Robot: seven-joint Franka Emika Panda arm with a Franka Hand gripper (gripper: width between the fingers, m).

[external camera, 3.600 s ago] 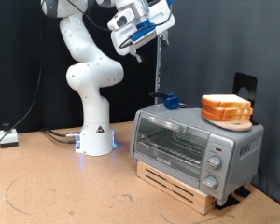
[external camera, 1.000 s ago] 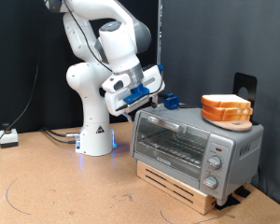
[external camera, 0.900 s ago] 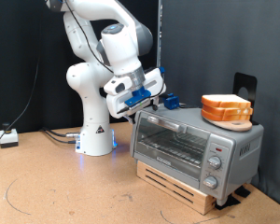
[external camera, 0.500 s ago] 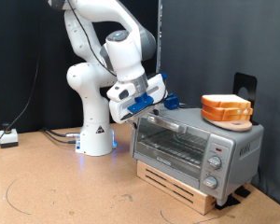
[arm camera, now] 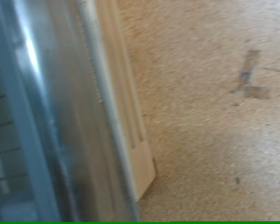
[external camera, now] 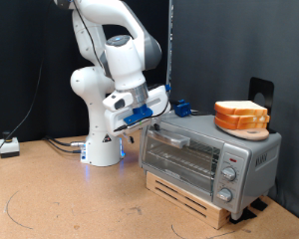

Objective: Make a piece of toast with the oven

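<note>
Nearest in the exterior view lies the brown counter (external camera: 70, 199), a chipboard-like surface with faint curved marks near its front edge. On it, towards the exterior view's right, a low wooden pallet (external camera: 194, 197) carries the oven (external camera: 209, 151), a silver-grey box with a glass door, a grey bar handle (external camera: 181, 145) across the top of the door, a wire rack visible behind the glass, and two round knobs (external camera: 227, 181) stacked down its right panel. The door looks tipped slightly out at its top edge.

The tool (external camera: 140, 119) sits at the oven's upper left corner, right by the end of the handle; its blue-and-white body hides the fingers, which are wide open, so whether they touch the handle cannot be told. The wrist view gives only a blurred close look at the oven's edge and the pallet (arm camera: 131, 121) against the counter (arm camera: 215, 112).

On the oven's roof, towards its right rear, a stack of bread slices rests on a pinkish-tan plate (external camera: 241, 125). Further back the white arm (external camera: 95, 90) rises from its base near the counter's far edge, before a black curtain.
</note>
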